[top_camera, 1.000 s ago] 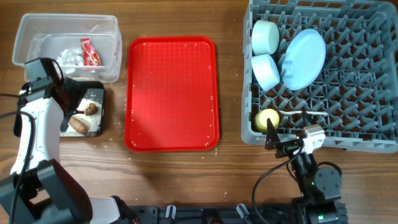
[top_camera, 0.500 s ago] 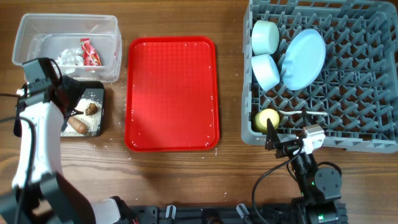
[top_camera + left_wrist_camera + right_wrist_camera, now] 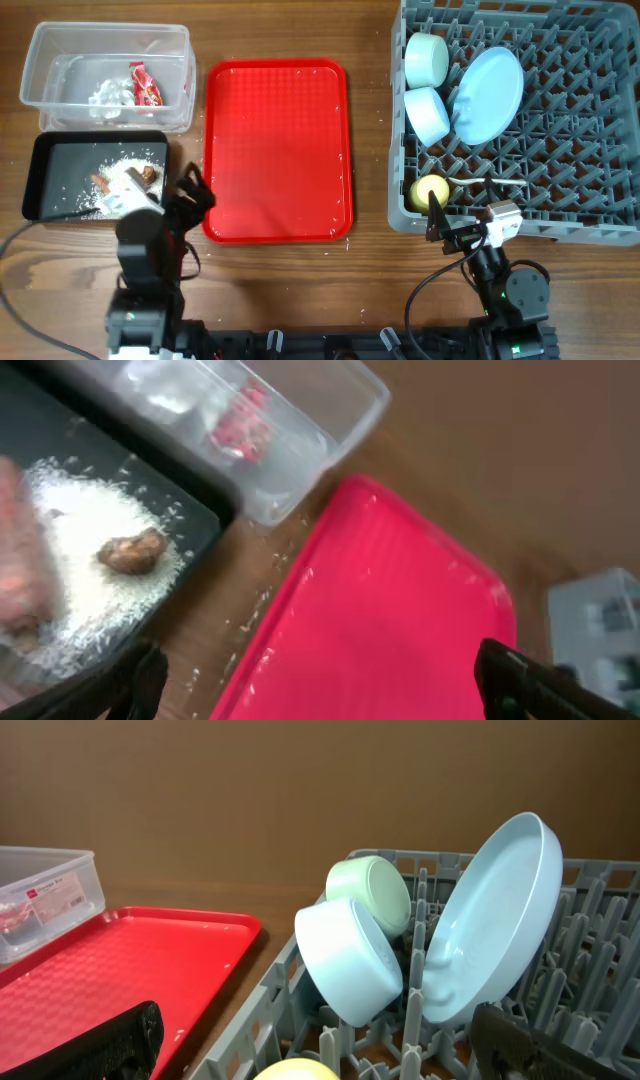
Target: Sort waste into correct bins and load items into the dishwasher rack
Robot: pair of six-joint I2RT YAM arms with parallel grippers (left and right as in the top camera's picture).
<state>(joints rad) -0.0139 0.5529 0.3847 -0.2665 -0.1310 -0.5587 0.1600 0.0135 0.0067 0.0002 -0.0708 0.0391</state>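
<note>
The clear tub holds crumpled tissue and the red wrapper. The black tray holds rice crumbs, a brown lump and a blurred brown stick. The grey rack holds two bowls, the plate, the yellow cup and the white spoon. My left gripper is open and empty between the black tray and the red tray. My right gripper is open and empty at the rack's front left corner.
The flat red serving tray lies in the middle, with a few white crumbs along its edges and on the wood beside it. The left arm's base stands at the front left, the right arm's base at the front right.
My left arm has pulled back from over the black tray toward the front edge, so most of the tray shows now. The right arm has not moved.
</note>
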